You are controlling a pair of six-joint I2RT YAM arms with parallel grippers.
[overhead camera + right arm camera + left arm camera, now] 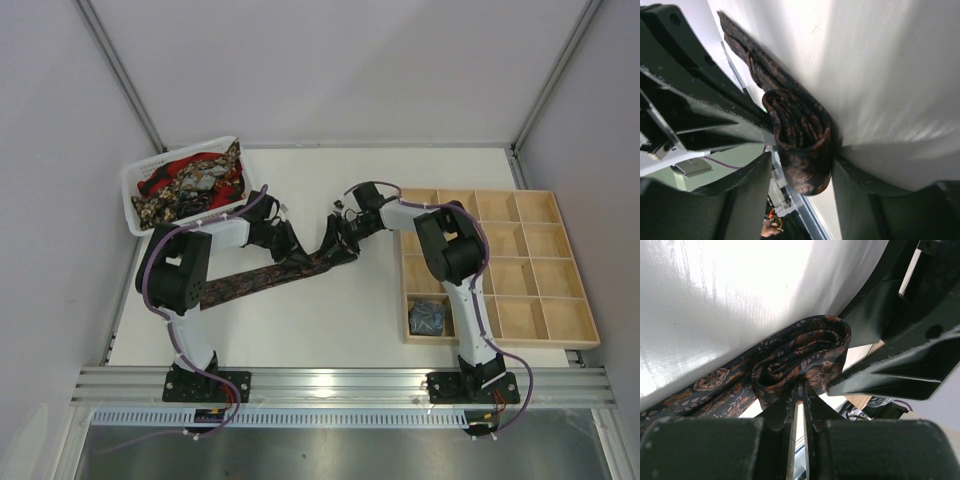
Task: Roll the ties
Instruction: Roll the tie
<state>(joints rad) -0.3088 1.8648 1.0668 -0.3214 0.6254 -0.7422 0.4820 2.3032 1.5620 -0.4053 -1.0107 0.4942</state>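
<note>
Two arms stand at the near edge of the white table [320,320] and lean in toward its middle. Nearest, on the right, a wooden tray [520,318] of open compartments holds one rolled grey-blue tie [428,318] in its near-left compartment. Farther in, a brown tie [250,280] with an orange flower pattern lies flat on the table. It runs from beside the left arm's elbow up toward the right, where its end is wound into a loose coil [800,355]. Both grippers meet at that coil. The left gripper [800,395] has its jaws almost together, with only a thin slit between them, nipping the coil's lower edge. The right gripper [802,165] stands around the coil from the other side, a finger against each flank, so the roll fills the gap. At the far left corner a white basket [130,205] holds a tangled heap of loose ties [190,180], red and gold-black among them.
</note>
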